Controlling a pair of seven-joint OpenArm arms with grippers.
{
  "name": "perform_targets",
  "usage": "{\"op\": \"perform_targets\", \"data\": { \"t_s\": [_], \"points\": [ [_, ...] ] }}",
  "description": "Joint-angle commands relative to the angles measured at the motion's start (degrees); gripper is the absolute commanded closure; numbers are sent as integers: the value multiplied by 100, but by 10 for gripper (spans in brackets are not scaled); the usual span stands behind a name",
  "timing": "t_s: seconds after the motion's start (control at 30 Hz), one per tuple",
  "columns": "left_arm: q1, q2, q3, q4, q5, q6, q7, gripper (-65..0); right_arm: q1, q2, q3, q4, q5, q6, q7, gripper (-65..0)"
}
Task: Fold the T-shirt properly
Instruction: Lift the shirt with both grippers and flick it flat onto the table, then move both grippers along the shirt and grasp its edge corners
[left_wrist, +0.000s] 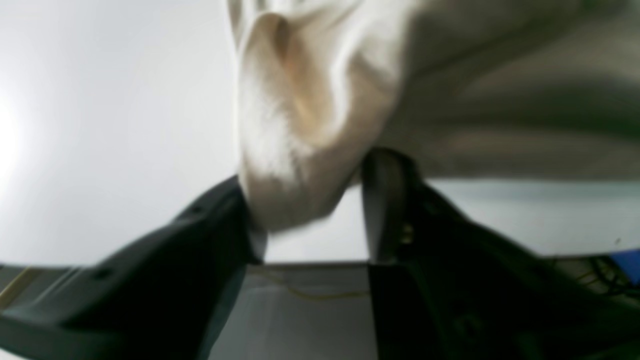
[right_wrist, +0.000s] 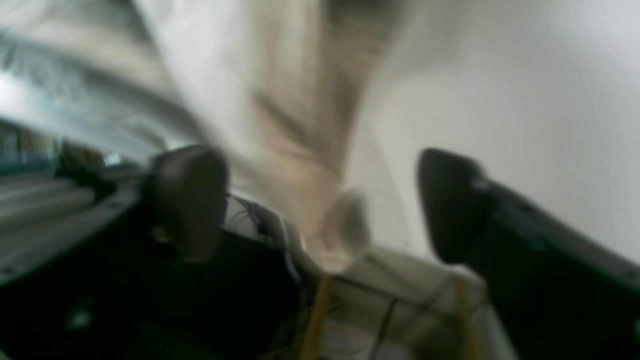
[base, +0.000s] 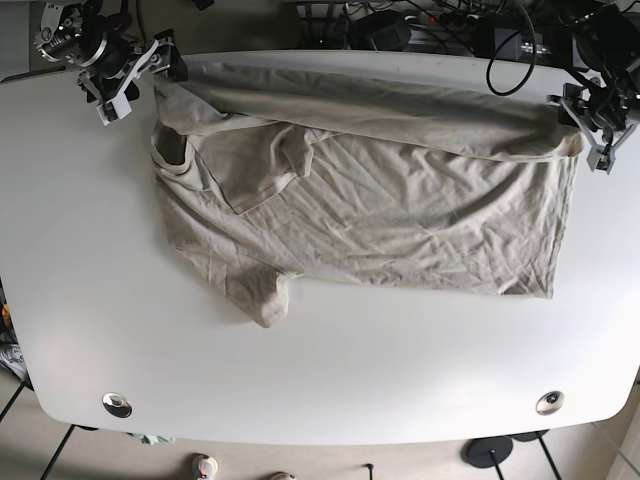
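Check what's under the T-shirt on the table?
Only the white table shows around the beige T-shirt. No bulge suggests anything underneath, but the cloth hides that surface. The far edge is folded over between the left gripper and right gripper.

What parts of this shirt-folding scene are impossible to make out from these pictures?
- Right wrist view: motion blur hides whether the right gripper pinches the T-shirt.
- Base view: both grippers' fingertips are too small to judge.
- Left wrist view: cloth fills the top, hiding the table beyond the left gripper.

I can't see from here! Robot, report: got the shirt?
Left end effector half open around T-shirt. Right end effector open, fabric between fingers. Shirt folded over at far edge. Nothing blocking.
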Motion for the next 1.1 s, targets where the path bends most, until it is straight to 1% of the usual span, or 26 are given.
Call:
{"op": "perform_targets", "data": {
  "t_s": [0.03, 0.07, 0.1, 0.2, 0.27, 0.3, 0.4, 0.43, 0.5, 0.57, 0.6, 0.7, 0.8, 0.87, 0.93, 1.0, 1.03, 1.1],
  "points": [
    [-38, -138, -46, 529, -86, 12, 43, -372, -40, -134, 350, 227, 274, 38, 75, -650],
    [-38, -120, -143, 775, -86, 12, 52, -372, -14, -240, 658, 227, 459, 38, 39, -650],
    [-38, -120, -239, 872, -86, 12, 52, -372, 13, -257, 781, 227, 573, 38, -4, -650],
    [-55, -138, -661, 986, -86, 12, 52, -372, 21, -204, 992, 227, 1118, 38, -57, -650],
    [-117, -129, -846, 986, -86, 12, 52, -372, 56, -72, 1009, 227, 1435, 38, -57, -650],
    [-222, -120, -837, 986, -86, 12, 52, -372, 153, -11, 948, 218, 1523, 38, -66, -650],
    [-486, -111, -802, 951, -69, 12, 35, -372, 602, 33, 807, 174, 1487, 38, -75, -650],
    [-609, -111, -688, 942, -33, 12, 17, -372, 804, 42, 746, 69, 1479, 38, -75, -650],
    [-996, -103, -336, 934, -33, 12, 17, -372, 1454, 139, 587, -283, 1241, 38, -75, -650],
    [-1339, -23, -116, 934, -42, 12, -9, -372, 2008, 200, 359, -626, 951, -36, -75, -650],
    [-1514, 38, -2, 934, -33, 12, -106, -372, 2298, 218, 244, -837, 767, -63, -75, -650],
    [-1752, 91, 455, 934, -25, 12, -634, -372, 3204, 200, -19, -1470, 98, -63, -75, -650],
    [-1919, 91, 956, 934, -25, 12, -1214, -372, 4048, 182, -54, -2331, -473, -10, -48, -650],
    [-1928, 91, 1167, 916, -25, 412, -1539, -372, 4514, 182, -54, -2964, -658, -1, -13, -650],
    [-2095, 91, 1317, 652, -25, 684, -1768, -372, 4874, 182, -142, -3588, -790, -1, 242, -650],
    [-2262, 91, 1299, 283, -25, 693, -1829, -372, 5015, 218, -406, -4028, -807, -10, 435, -650],
    [-2358, 91, 1299, 98, -25, 702, -1829, -372, 5032, 191, -450, -4186, -842, -28, 602, -650],
    [-2420, 82, 1299, -130, -33, 702, -1847, -372, 5032, 174, -485, -4503, -842, -28, 743, -650]
  ]
}}
